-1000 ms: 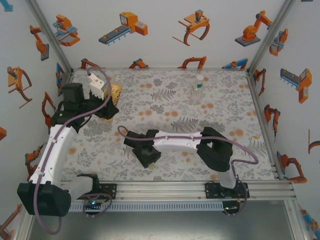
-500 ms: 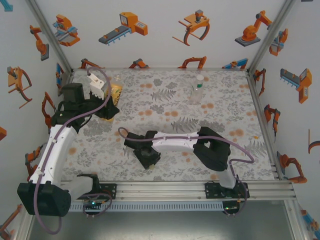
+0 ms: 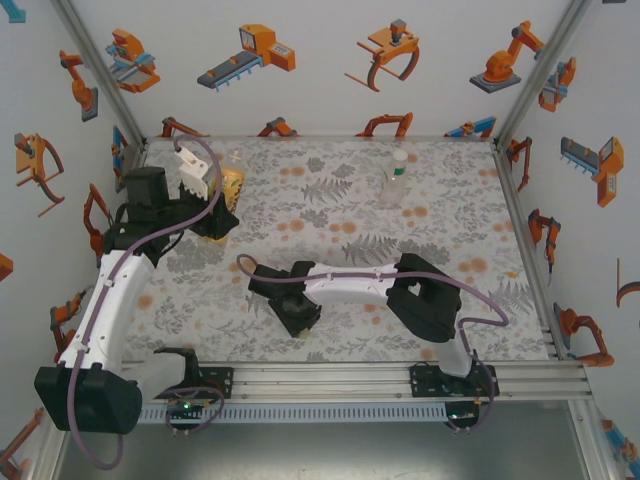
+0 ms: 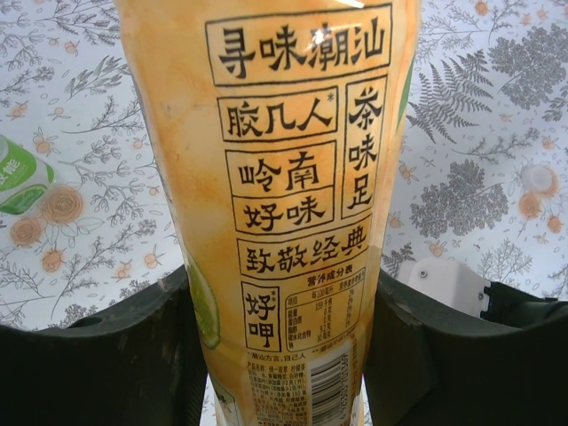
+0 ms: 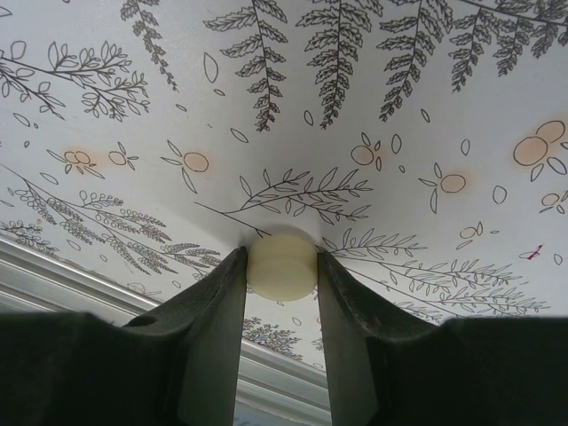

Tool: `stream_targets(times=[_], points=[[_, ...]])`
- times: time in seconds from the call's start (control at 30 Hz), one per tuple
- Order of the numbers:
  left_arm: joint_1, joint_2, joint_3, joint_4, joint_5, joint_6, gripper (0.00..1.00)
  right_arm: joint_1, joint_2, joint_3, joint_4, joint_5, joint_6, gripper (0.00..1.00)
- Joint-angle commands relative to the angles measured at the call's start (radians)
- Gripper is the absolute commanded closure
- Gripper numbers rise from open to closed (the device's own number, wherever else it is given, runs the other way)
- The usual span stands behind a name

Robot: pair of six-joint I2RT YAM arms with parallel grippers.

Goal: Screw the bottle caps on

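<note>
Cap (image 5: 281,268) — pale yellow — pinched in right end effector (image 5: 280,259), amber bottle (image 4: 284,133) clamped in left end effector (image 4: 280,293).

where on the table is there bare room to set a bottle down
Bare tabletop lies mid-table between the amber-yellow labelled plastic bottle and the clear plastic bottle at the far right, and along the right wall beyond the right arm. Crowded: the far-left corner, and near centre under that arm.
</note>
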Motion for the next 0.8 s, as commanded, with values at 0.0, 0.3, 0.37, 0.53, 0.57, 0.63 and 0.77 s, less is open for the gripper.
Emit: stream_targets(times=[0.0,0.3,0.37,0.53,0.57,0.63,0.77], points=[[0.006,-0.009,-0.007,0.022,0.027,-0.013,0.93,-0.003,0.043,-0.001,-0.029,0.01,0.015,0.65],[0.004,-0.003,-0.01,0.023,0.057,0.004,0.93,-0.016,-0.052,-0.019,-0.011,0.08,-0.004,0.73],[0.002,-0.003,-0.015,0.024,0.081,0.019,0.93,-0.036,-0.079,-0.021,-0.002,0.066,-0.015,0.73],[-0.013,-0.001,-0.023,0.027,0.143,0.073,0.93,-0.111,-0.168,-0.039,0.03,0.02,-0.051,0.73],[-0.018,0.001,-0.024,0.024,0.154,0.085,0.93,-0.132,-0.187,-0.051,0.044,0.002,-0.058,0.73],[-0.032,0.001,-0.024,0.011,0.177,0.117,0.93,-0.182,-0.238,-0.089,0.085,-0.037,-0.069,0.73],[-0.073,0.0,-0.026,-0.021,0.211,0.185,0.94,-0.297,-0.347,-0.181,0.181,-0.136,-0.105,0.73]])
